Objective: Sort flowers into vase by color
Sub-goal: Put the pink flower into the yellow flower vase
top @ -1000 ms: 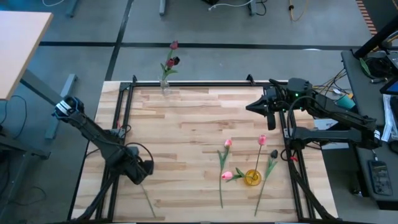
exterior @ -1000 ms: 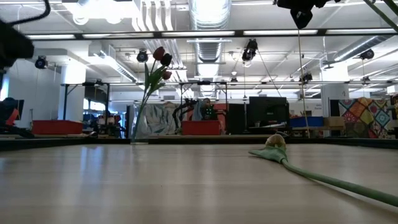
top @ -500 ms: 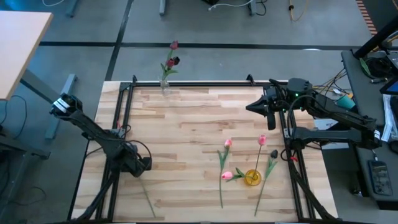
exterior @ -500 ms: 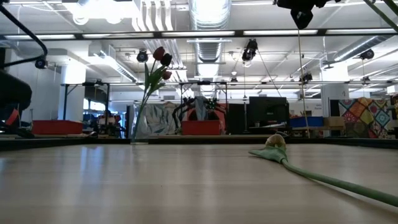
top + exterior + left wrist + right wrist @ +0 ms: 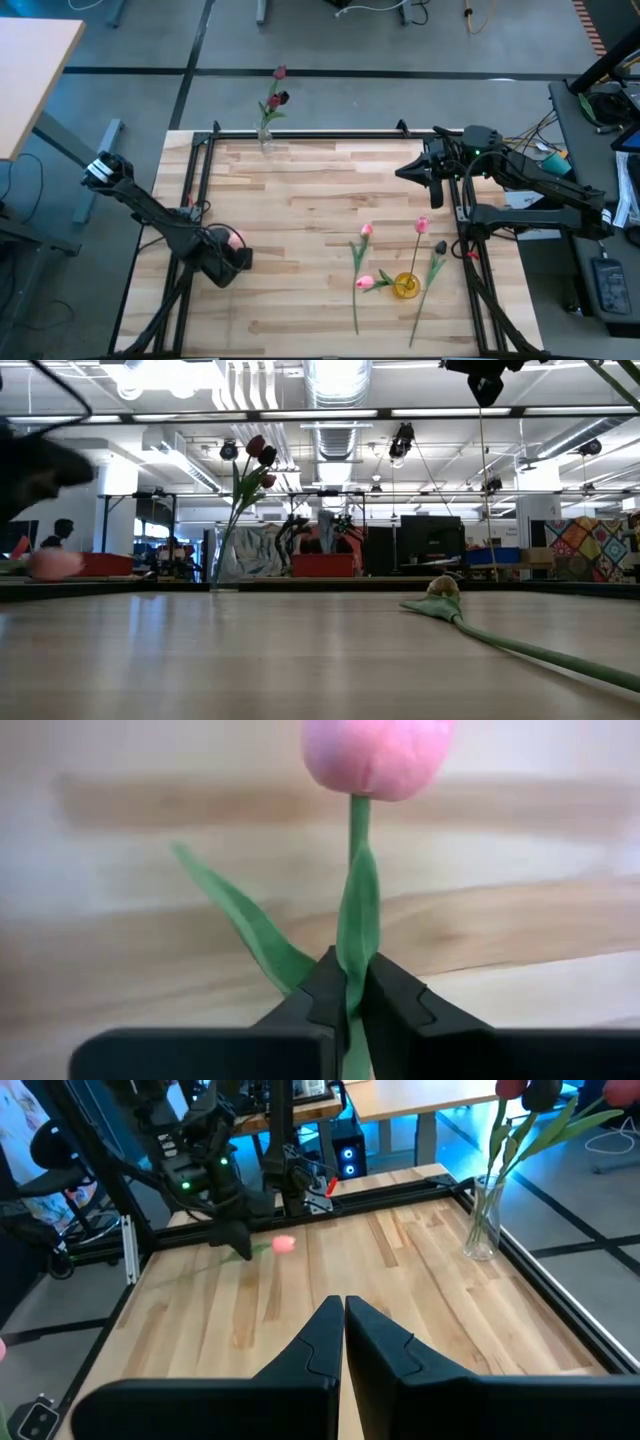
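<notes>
The worktop (image 5: 310, 200) was a pale butcher-block slab of joined wood strips, edged by a black metal frame, standing on a grey concrete floor (image 5: 400, 50). At its near left edge the left gripper (image 5: 349, 992) had its fingers pinched on the green stem of a pink tulip (image 5: 375, 755), the head held just above the wood. At the far edge a clear glass vase (image 5: 265, 138) held dark maroon tulips (image 5: 277, 97). Over on the right side one pink tulip (image 5: 366, 230) and one dark-headed one lay flat by a small yellow vase (image 5: 405, 286) holding two other pink tulips. The right gripper (image 5: 344, 1320) hung above the far right of the worktop, its fingers pressed together on nothing. Beyond the worktop the room ran deep: rows of ceiling strip lights (image 5: 330, 410), red crates (image 5: 90, 564), dark monitors (image 5: 430, 540) and a patchwork-patterned panel (image 5: 590, 550) at the right.
</notes>
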Motion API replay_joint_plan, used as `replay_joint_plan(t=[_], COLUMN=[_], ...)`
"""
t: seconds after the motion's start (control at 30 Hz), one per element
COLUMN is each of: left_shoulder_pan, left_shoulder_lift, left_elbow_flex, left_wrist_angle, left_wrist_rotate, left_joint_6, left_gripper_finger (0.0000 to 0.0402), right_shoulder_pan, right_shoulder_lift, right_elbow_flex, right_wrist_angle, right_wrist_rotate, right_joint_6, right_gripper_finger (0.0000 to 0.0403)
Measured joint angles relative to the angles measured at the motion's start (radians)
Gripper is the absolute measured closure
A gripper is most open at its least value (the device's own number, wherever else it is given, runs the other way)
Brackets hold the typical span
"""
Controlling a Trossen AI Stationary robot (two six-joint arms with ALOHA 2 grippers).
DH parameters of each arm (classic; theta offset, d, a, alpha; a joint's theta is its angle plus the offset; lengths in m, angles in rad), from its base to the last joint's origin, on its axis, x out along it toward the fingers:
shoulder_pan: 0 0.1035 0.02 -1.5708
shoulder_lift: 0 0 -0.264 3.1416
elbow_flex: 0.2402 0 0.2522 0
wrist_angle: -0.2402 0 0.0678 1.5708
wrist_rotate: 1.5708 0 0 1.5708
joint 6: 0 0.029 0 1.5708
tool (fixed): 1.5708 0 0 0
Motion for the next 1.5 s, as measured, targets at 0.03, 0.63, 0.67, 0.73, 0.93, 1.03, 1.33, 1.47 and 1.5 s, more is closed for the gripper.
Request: replay_joint_plan(t=[0.03, 0.63, 0.67, 0.73, 0.93, 1.03, 1.33, 1.47, 1.5], left_shoulder_pan=[0.0, 0.158, 0.173, 0.204, 0.333, 0.4, 0.523, 0.541, 0.543], left_shoulder_lift=[0.008, 0.229, 0.233, 0.235, 0.234, 0.247, 0.427, 0.549, 0.58], left_elbow_flex=[0.025, 0.716, 0.736, 0.759, 0.763, 0.777, 0.969, 1.107, 1.143], left_wrist_angle=[-0.009, 0.166, 0.232, 0.394, 0.846, 0.892, 0.982, 0.997, 0.997], left_wrist_rotate=[-0.057, -0.901, -0.883, -0.813, -0.43, -0.282, 0.065, 0.188, 0.211], left_joint_6=[0.008, 1.095, 1.199, 1.417, 1.857, 1.914, 2.022, 2.038, 2.04], left_gripper_finger=[0.0392, 0.0401, 0.0401, 0.0401, 0.0401, 0.0401, 0.0402, 0.0402, 0.0402], right_shoulder_pan=[0.0, 0.0, 0.0, 0.0, 0.0, 0.0, 0.0, 0.0, 0.0], right_shoulder_lift=[0.0, 0.0, 0.0, 0.0, 0.0, 0.0, 0.0, 0.0, 0.001], right_elbow_flex=[0.0, 0.061, 0.062, 0.063, 0.063, 0.063, 0.063, 0.063, 0.063], right_wrist_angle=[0.0, 0.0, 0.0, 0.0, 0.0, 0.0, 0.0, 0.0, 0.0], right_wrist_rotate=[0.0, 0.026, 0.026, 0.026, 0.026, 0.026, 0.027, 0.027, 0.027], right_joint_6=[0.0, -0.029, -0.029, -0.03, -0.033, -0.039, -0.042, -0.047, -0.047], right_gripper_finger=[0.0394, 0.0394, 0.0394, 0.0394, 0.0394, 0.0394, 0.0394, 0.0394, 0.0394])
